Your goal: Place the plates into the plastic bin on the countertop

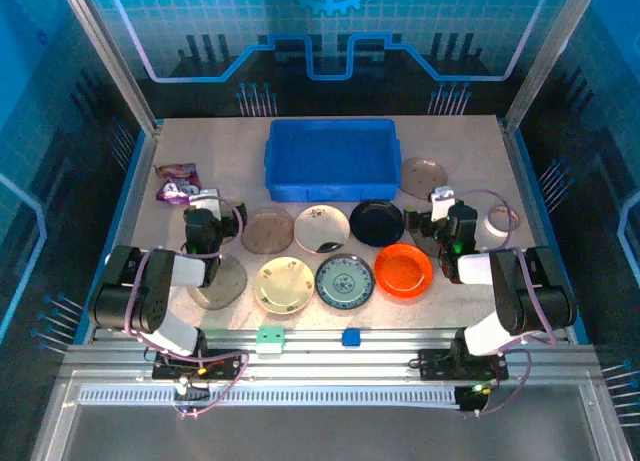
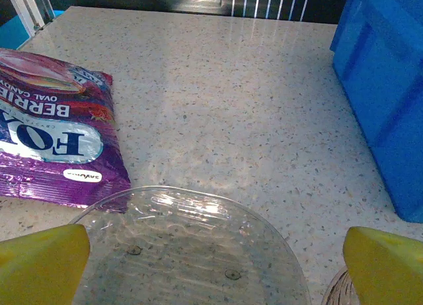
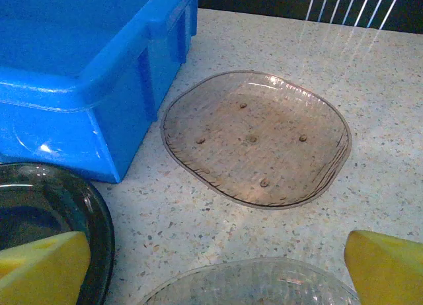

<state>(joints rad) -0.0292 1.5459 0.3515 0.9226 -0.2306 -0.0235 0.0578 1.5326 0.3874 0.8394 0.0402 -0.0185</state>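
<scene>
The blue plastic bin (image 1: 332, 159) stands empty at the back centre of the countertop (image 1: 230, 151). In front of it lie a brown plate (image 1: 267, 231), a white floral plate (image 1: 321, 228), a black plate (image 1: 377, 222), a cream floral plate (image 1: 283, 284), a blue-green plate (image 1: 344, 281) and an orange-red plate (image 1: 403, 270). A smoky translucent plate (image 3: 258, 136) sits right of the bin. My left gripper (image 2: 211, 265) is open over a clear grey plate (image 2: 192, 252). My right gripper (image 3: 215, 268) is open, with another clear plate (image 3: 258, 285) below it and the black plate (image 3: 46, 212) at its left finger.
A purple snack packet (image 2: 53, 139) lies left of the bin (image 2: 386, 87), just beyond the clear plate. A white tape ring (image 1: 497, 221) sits at the far right. Blue edging borders the table; metal frame posts stand at the back corners.
</scene>
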